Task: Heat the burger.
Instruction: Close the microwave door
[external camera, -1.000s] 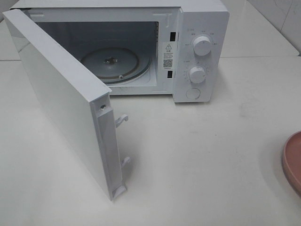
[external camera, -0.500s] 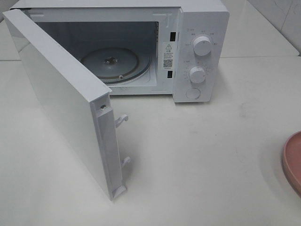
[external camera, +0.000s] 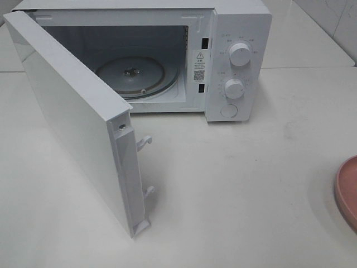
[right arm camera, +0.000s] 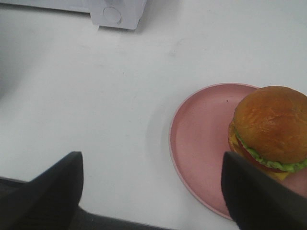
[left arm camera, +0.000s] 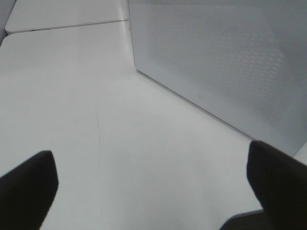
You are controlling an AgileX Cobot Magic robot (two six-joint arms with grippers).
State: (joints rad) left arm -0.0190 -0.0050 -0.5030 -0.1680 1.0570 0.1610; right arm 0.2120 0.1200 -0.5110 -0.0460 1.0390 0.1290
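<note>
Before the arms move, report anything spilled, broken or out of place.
Nothing stands out. The microwave door hangs wide open, its turntable bare. The burger sits whole on the pink plate, off to one side. The table shows no spills.

A white boxy microwave oven (external camera: 234,33) stands at the back of a white table (external camera: 251,190), its white door (external camera: 72,117) swung wide open toward the front left. Inside lies a round glass turntable (external camera: 134,75). 2 white round dials (external camera: 240,54) sit one above the other on the right panel. A pink round plate (external camera: 348,192) shows partly at the right edge.
</note>
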